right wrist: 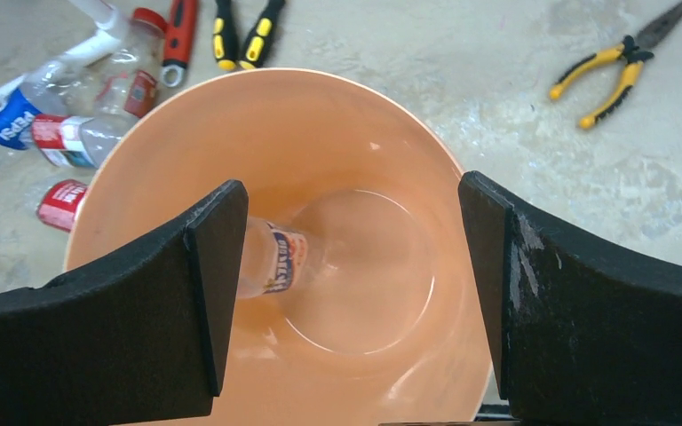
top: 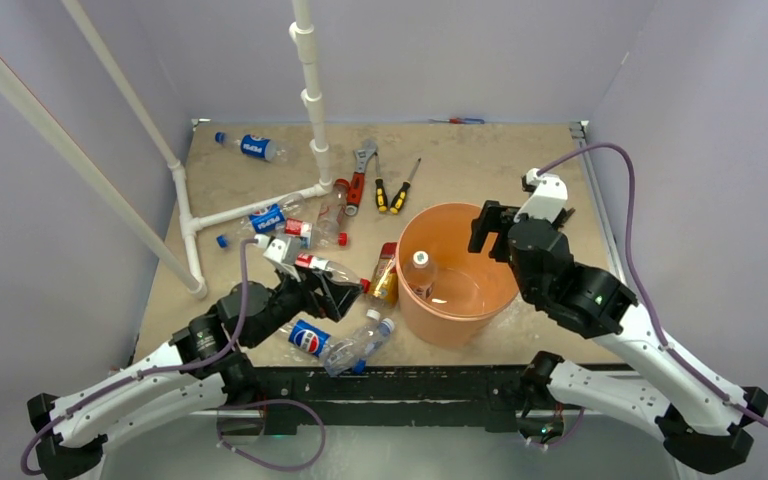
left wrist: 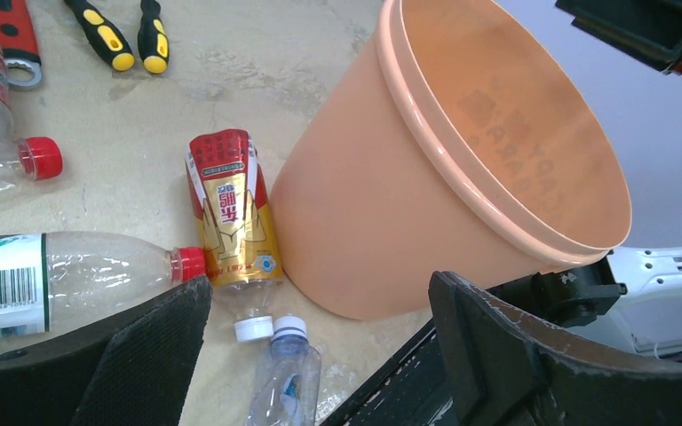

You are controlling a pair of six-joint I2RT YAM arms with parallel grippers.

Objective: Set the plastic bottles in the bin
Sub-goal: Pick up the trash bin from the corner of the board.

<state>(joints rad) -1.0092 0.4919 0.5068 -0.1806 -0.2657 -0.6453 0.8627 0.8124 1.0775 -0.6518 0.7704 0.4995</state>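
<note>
Left wrist view has the left gripper (left wrist: 320,288) spread wide with nothing between its fingers. A clear bottle with a green-and-white label (left wrist: 80,275) lies just outside its left finger, red cap pointing toward the gap. A red-and-gold labelled bottle (left wrist: 231,213) lies just ahead of the fingers, against or almost against the wall of the orange bin (left wrist: 364,204), which fills the space ahead and to the right. A small clear bottle (left wrist: 284,373) lies close beneath the gap.

The right gripper (right wrist: 351,204) hangs over the bin's mouth, jaws wide apart and empty. One bottle in the bin (right wrist: 271,257) lies below it, toward its left finger.

The crowding is the main risk, as I judge it. With three bottles so near the left fingers, closing could catch two at once, or nudge a round one so that it rolls away. These thin, partly crushed walls may buckle and slip out of a pinch. A carry toward the bin could knock its wall and shove it, or meet the right gripper moving above the rim.
</note>
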